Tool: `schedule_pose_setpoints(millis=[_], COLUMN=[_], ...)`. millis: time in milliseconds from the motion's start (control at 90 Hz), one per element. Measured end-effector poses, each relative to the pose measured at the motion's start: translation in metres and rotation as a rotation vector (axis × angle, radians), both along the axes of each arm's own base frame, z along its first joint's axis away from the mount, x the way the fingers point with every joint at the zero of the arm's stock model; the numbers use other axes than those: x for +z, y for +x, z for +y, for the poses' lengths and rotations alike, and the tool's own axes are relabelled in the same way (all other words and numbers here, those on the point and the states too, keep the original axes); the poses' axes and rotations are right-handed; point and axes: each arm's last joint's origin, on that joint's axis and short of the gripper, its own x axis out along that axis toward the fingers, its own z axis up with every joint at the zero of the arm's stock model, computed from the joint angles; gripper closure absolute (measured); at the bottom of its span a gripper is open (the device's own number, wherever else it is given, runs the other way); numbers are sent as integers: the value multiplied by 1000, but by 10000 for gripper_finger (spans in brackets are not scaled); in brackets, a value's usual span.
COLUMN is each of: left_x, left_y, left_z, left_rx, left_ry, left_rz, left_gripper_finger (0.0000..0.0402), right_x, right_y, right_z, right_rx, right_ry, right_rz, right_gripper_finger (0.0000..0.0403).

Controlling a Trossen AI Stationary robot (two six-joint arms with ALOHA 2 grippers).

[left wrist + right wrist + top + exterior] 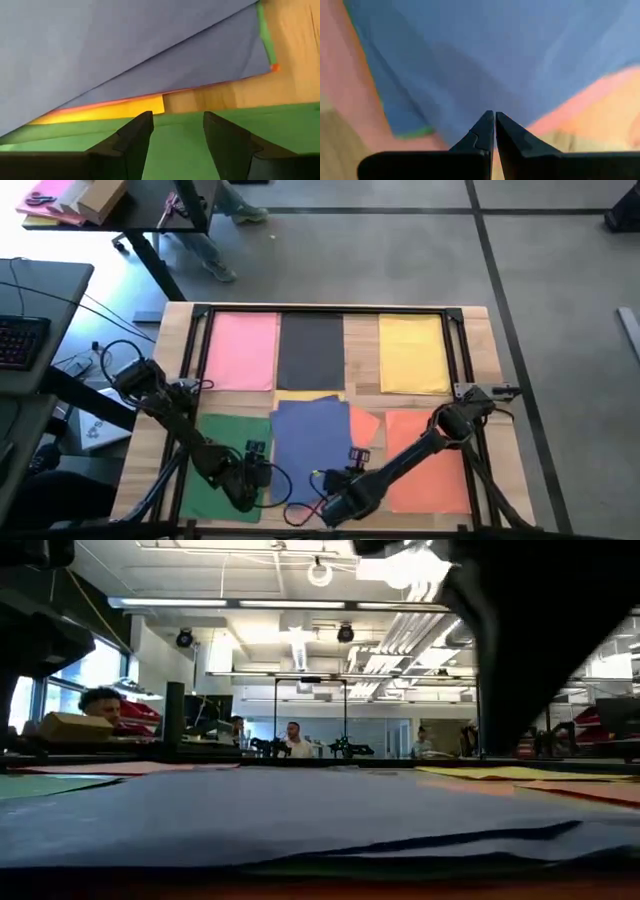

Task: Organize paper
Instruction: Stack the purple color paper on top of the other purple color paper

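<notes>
Along the far side of the table lie a pink sheet (243, 350), a dark grey sheet (311, 350) and a yellow sheet (413, 353), each flat. On the near side, a green sheet (225, 455) lies at the left and an orange sheet (428, 460) at the right. Between them is a loose pile topped by blue sheets (310, 440), with yellow (102, 111), orange and green edges sticking out. My left gripper (177, 120) is open over the green sheet, beside the pile (266, 474). My right gripper (495, 116) is shut over the blue sheet near the table's front edge (332, 480). My right gripper's shut fingertips stand over the top blue sheet (470, 85), close to its near edge. I cannot tell whether they touch the paper.
A dark metal frame (320, 310) runs around the work area. Red and black cables (300, 505) lie by the front edge between the arms. Beyond the table stand a desk with a keyboard (20, 340) and another table; people sit far off in the room (292, 738).
</notes>
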Motion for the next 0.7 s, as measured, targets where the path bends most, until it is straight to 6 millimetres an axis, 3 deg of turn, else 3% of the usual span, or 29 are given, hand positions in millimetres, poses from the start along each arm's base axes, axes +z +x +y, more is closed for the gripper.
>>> schedule_pose_setpoints(millis=[78, 200, 356, 533, 700], left_x=[-2, -4, -8, -18, -19], left_y=[0, 2, 11, 21, 23], left_z=[0, 1, 9, 10, 10], left_rx=[8, 20, 62, 45, 41], left_ry=[0, 23, 29, 9, 7], left_rz=[3, -8, -8, 3, 2], left_gripper_finger=[234, 234, 234, 234, 234], right_x=[3, 2, -10, -31, -34], right_y=[2, -14, -25, -32, -23], right_z=[-4, -9, -4, 4, 15], right_rx=[13, -20, -37, -30, -12], right_ry=[-4, -88, -86, -48, 49], right_rz=[16, 155, 217, 210, 109], right_gripper_finger=[403, 403, 403, 403, 403])
